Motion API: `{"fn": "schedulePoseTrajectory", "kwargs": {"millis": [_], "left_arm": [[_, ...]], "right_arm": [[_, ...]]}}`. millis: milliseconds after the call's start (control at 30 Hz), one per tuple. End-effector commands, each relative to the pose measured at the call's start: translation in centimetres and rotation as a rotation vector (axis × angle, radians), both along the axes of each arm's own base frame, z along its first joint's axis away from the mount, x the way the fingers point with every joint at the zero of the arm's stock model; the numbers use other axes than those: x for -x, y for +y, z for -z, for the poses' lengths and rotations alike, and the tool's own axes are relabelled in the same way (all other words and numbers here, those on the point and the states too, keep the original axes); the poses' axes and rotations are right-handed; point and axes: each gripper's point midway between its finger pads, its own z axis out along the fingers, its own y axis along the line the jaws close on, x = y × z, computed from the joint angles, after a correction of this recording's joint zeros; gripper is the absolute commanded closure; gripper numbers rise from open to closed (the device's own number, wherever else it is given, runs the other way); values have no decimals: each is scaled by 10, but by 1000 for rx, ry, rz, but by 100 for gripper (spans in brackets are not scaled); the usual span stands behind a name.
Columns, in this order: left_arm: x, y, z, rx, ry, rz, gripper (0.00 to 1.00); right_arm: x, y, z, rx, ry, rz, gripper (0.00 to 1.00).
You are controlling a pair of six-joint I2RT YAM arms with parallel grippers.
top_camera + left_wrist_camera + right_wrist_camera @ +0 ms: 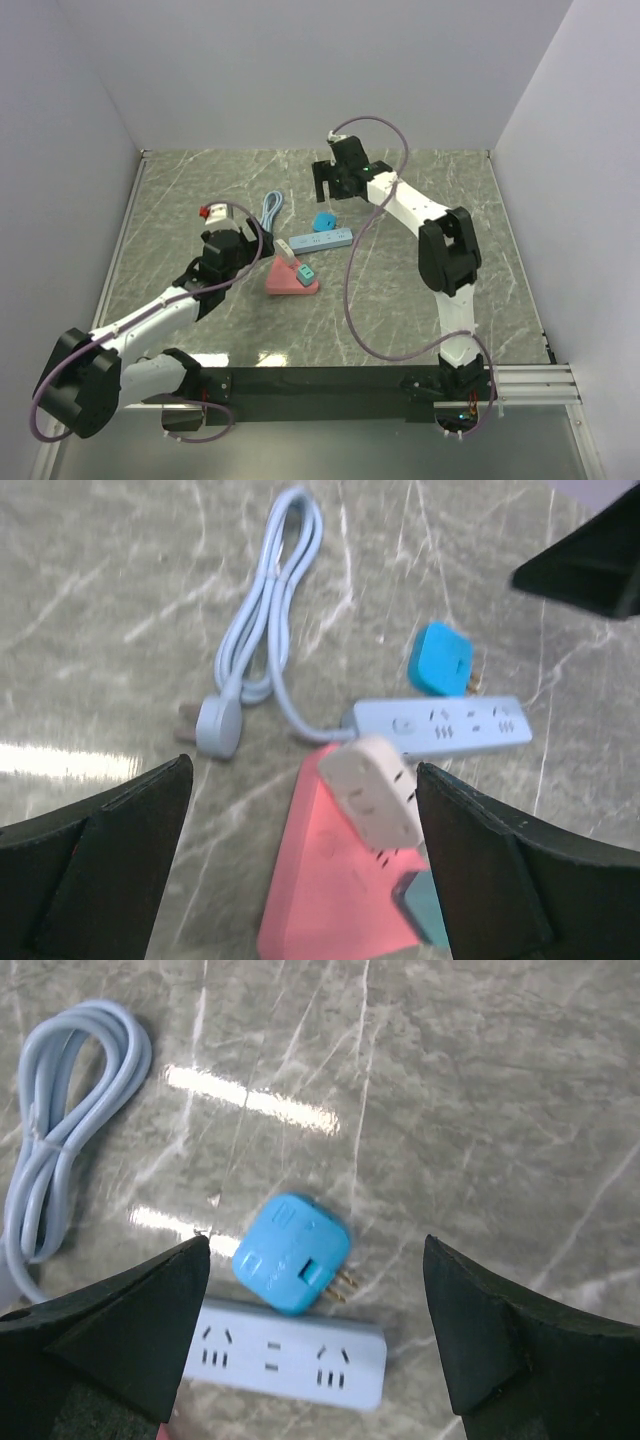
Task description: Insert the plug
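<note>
The marbled worktop [200, 180] carried everything, with both arms reaching over its middle. The left tool [305, 770] hung with its jaws spread and empty above a pink wedge [320, 880] bearing a white adapter [372, 792]. The right tool [318, 1245], farther back, hung likewise wide apart and empty. The pale power strip [290, 1355] lay flat, sockets up, its cable [270, 610] coiled to the left. The blue plug [290, 1255], which I took for the task's thing, lay on the worktop just beside the strip's far edge, directly under the right tool, its brass prongs [343, 1285] slanting toward the strip. I judged the step in hand to be the pickup: descend squarely, close on the plug's flat sides clear of the prongs, then stand it prongs-down over a matching socket before pressing. The left tool could steady the strip should it slide.
</note>
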Motion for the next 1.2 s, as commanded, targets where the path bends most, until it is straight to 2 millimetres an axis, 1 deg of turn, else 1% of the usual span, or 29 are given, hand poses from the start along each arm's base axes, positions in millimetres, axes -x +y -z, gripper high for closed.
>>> {"fn": "schedulePoseTrajectory", "kwargs": {"millis": [0, 33, 67, 133, 233, 300, 333, 367, 433, 533, 567, 600, 633, 667, 833, 967, 1067, 1100, 1167], "left_arm": [[-21, 0, -28, -31, -68, -18, 1], [-24, -1, -30, -31, -71, -14, 1], [-26, -3, -27, -38, -62, -8, 1], [-30, -7, -30, -35, -69, 3, 0], [-32, -11, -23, -32, -54, 21, 1], [-32, -12, -19, -33, -46, 29, 1], [-32, -12, -18, -33, -43, 30, 1], [-31, -12, -15, -32, -39, 36, 0], [-31, -10, -14, -32, -35, 33, 1], [-29, -8, -11, -28, -30, 33, 1], [-28, -7, -11, -26, -30, 33, 1], [-27, -6, -10, -24, -30, 31, 1], [-27, -5, -10, -24, -30, 28, 0], [-25, -4, -11, -20, -34, 27, 1], [-20, 1, -14, -13, -42, 17, 1], [-18, 3, -14, -12, -42, 13, 0], [-18, 2, -13, -9, -41, 15, 1], [-18, 2, -12, -10, -40, 17, 1], [-19, 0, -12, -8, -36, 22, 1]], "right_arm": [[-16, 6, -2, 9, -2, 30, 8], [-15, 6, 2, 15, 14, 31, 8], [-15, 11, 2, 16, 12, 29, 8], [-15, 8, 13, 49, 23, 51, 8], [-12, 10, 28, 61, 56, 50, 9], [-5, 16, 38, 77, 69, 24, 10], [-5, 21, 39, 73, 57, 6, 10], [1, 24, 46, 84, 63, -15, 10], [4, 32, 50, 95, 50, -48, 9], [6, 34, 60, 93, 77, -57, 9], [4, 36, 56, 89, 76, -56, 9], [5, 36, 63, 96, 96, -52, 9], [8, 37, 66, 108, 110, -58, 9], [6, 36, 65, 127, 97, -47, 9], [11, 35, 82, 168, 123, -36, 9], [12, 29, 87, 199, 115, -16, 9], [15, 30, 88, 199, 119, -32, 9], [17, 31, 88, 198, 124, -41, 12], [22, 32, 91, 200, 137, -55, 14]]}}
